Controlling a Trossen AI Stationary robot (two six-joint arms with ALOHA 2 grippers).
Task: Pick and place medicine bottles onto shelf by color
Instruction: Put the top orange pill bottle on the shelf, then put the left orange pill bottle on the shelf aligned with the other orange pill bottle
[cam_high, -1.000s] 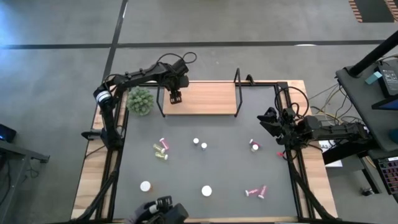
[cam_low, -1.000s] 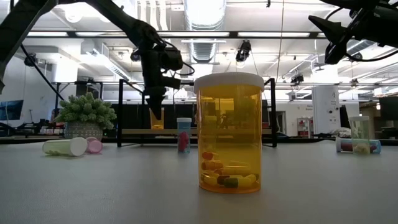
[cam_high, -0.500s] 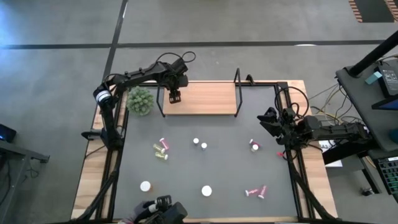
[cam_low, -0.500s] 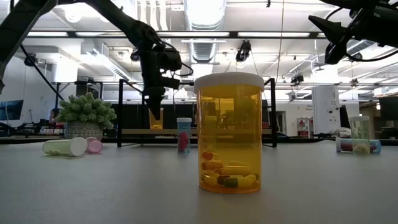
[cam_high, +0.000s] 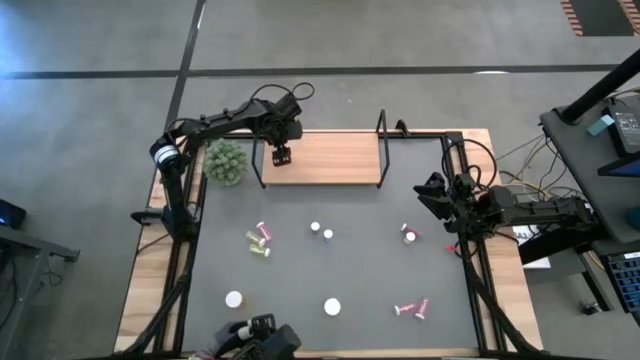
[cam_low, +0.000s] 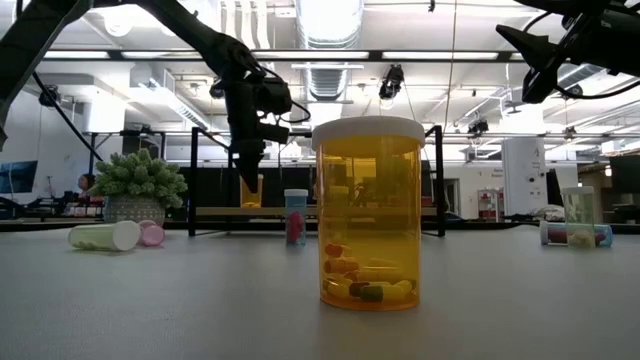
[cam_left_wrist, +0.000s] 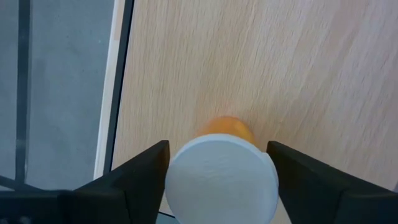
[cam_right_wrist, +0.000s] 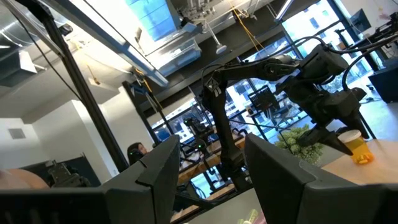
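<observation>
Although no label or writing is legible, orange bottle (cam_left_wrist: 222, 177) stands on shelf (cam_high: 335, 160), left end; left claw (cam_high: 282, 156) now parted, fingers clear of cap. Right claw (cam_high: 432, 196) apart, empty, unmoved.

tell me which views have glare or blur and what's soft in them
Low view: ceiling light glares above the big orange bottle, which is sharp; the room behind is softer. Left wrist view: the white cap between the left pincer fingers is blurred. Right wrist view: bright windows wash out.
</observation>
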